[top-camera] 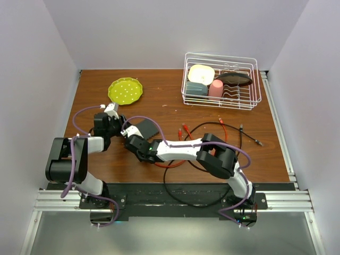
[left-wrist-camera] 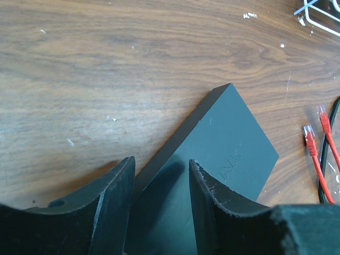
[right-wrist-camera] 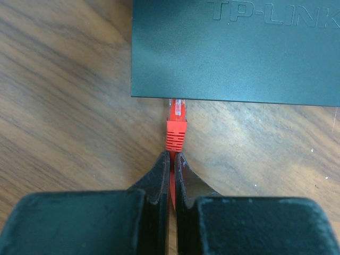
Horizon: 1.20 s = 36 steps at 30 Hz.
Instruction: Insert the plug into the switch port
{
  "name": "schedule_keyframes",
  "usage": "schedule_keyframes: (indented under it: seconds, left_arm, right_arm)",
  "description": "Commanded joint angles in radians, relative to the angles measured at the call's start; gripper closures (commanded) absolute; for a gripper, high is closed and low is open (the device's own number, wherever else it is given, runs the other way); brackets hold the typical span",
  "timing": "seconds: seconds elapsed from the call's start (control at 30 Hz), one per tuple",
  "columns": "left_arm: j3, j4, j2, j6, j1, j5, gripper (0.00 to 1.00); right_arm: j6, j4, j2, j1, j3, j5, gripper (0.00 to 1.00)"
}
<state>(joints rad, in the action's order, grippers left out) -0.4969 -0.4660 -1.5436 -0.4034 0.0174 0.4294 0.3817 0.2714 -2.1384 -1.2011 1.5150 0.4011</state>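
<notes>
Red plastic plug, clear-tipped, is pinched from behind by the right hand, its tip meeting the 6 o'clock edge of the flat matte-black switch box on the wooden counter; the port itself is hidden. The left hand is spread astride the box's side.

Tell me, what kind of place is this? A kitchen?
Probably a robot lab test booth, not a kitchen. Plain white walls box in a wooden table, the left arm and right arm stand at its near edge, and a dish rack sits alongside a network switch and loose cables.
</notes>
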Motion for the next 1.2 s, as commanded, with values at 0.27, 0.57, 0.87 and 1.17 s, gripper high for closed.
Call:
schedule_keyframes:
  seconds: [0.27,0.57,0.87,1.17]
  left_arm:
    - [0.018,0.076,-0.023,-0.038,0.019,0.164,0.55]
    - [0.012,0.087,-0.033,-0.031,0.023,0.155,0.58]
    - [-0.126,0.136,-0.006,-0.015,0.018,0.032,0.39]
    - [-0.224,0.119,-0.013,-0.006,0.018,-0.057,0.32]
  right_arm:
    - [-0.023,-0.233,-0.025,0.063,0.134,0.062,1.0]
    - [-0.02,-0.242,-0.034,0.09,0.149,0.048,1.0]
    - [0.0,-0.267,-0.023,0.09,0.085,0.024,1.0]
    - [-0.001,-0.294,-0.026,0.09,0.034,0.016,1.0]
